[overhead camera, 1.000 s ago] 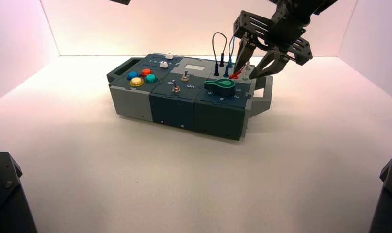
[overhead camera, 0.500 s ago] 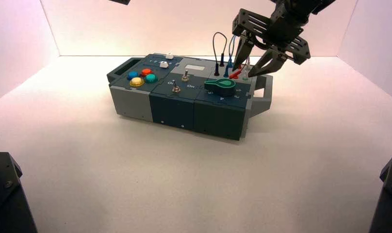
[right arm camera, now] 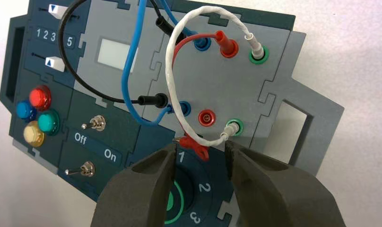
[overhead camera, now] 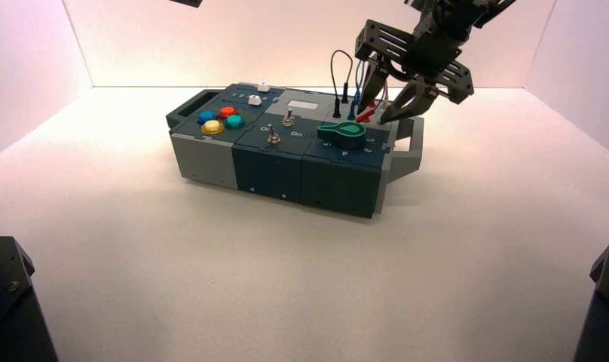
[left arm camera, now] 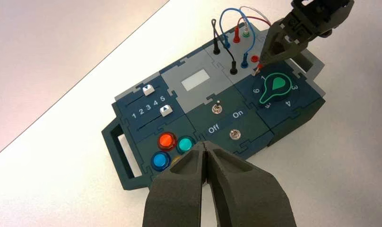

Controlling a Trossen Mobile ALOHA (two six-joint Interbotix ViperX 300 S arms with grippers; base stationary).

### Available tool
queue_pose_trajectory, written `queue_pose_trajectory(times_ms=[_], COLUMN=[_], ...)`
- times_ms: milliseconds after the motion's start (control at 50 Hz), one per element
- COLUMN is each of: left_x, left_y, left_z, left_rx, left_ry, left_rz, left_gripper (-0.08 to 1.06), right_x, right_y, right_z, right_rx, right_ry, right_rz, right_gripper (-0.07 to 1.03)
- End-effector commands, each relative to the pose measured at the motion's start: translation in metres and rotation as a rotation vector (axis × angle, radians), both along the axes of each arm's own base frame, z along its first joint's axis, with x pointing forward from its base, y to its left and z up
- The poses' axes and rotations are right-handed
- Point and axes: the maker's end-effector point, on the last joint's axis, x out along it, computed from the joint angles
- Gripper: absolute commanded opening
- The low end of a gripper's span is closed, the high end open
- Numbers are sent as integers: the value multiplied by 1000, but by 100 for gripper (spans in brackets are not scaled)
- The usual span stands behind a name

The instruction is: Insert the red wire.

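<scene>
The red wire (right arm camera: 176, 56) has one bright-red plug seated in the far red socket (right arm camera: 225, 46). Its other plug (right arm camera: 194, 144) lies loose on the box beside the knob's "1", close to the empty red socket (right arm camera: 206, 117). My right gripper (right arm camera: 201, 158) is open and hangs just above the loose plug, one finger on each side, not touching it. In the high view it (overhead camera: 373, 115) hovers over the box's right end by the red plug (overhead camera: 366, 115). My left gripper (left arm camera: 207, 152) is shut and empty, held high over the coloured buttons.
The box (overhead camera: 211, 154) stands slanted mid-table. A white lead (right arm camera: 179, 28) arches over the red wire between green sockets; blue (right arm camera: 130, 61) and black (right arm camera: 68, 61) leads lie alongside. The green knob (overhead camera: 345, 133) sits near the loose plug. A grey handle (overhead camera: 413, 151) juts right.
My right gripper has shifted a little to the left and sunk slightly over the wire panel, still open. The loose red plug has stayed where it lay.
</scene>
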Motion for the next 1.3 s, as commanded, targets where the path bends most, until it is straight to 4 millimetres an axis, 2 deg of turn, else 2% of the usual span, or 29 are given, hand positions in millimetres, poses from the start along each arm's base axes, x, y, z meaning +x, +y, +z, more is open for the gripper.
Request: queue_pose_trajectory(times_ms=[20, 280, 440, 460, 500, 520, 580, 600, 660, 1300], left_x=[5, 5, 5, 5, 5, 5, 5, 5, 5, 5], left_y=[-4, -4, -4, -3, -3, -3, -3, -4, -3, -4], left_z=[15, 14, 14, 14, 14, 14, 14, 14, 14, 15], left_rx=[-17, -16, -16, -14, -14, -14, -14, -14, -14, -36], left_ry=[-40, -39, -37, -38, -38, -38, -38, -38, -38, -26], left_rz=[-6, -6, -6, -5, -5, -5, -5, -7, -5, 11], left_gripper=[-3, -3, -3, -3, -3, -3, -3, -3, -3, -3], right_x=[10, 13, 12, 12, 12, 12, 12, 12, 12, 7], right_y=[9, 15, 15, 15, 14, 14, 13, 12, 10, 7], right_z=[10, 8, 4, 5, 5, 6, 6, 8, 9, 30], right_rx=[18, 14, 10, 11, 11, 11, 9, 7, 5, -34], right_ry=[-33, -33, -26, -27, -29, -31, -39, -50, -62, -135], right_rz=[5, 20, 18, 18, 18, 17, 16, 14, 10, 105], right_gripper=[52, 51, 39, 32, 26, 18, 11, 4, -1, -2])
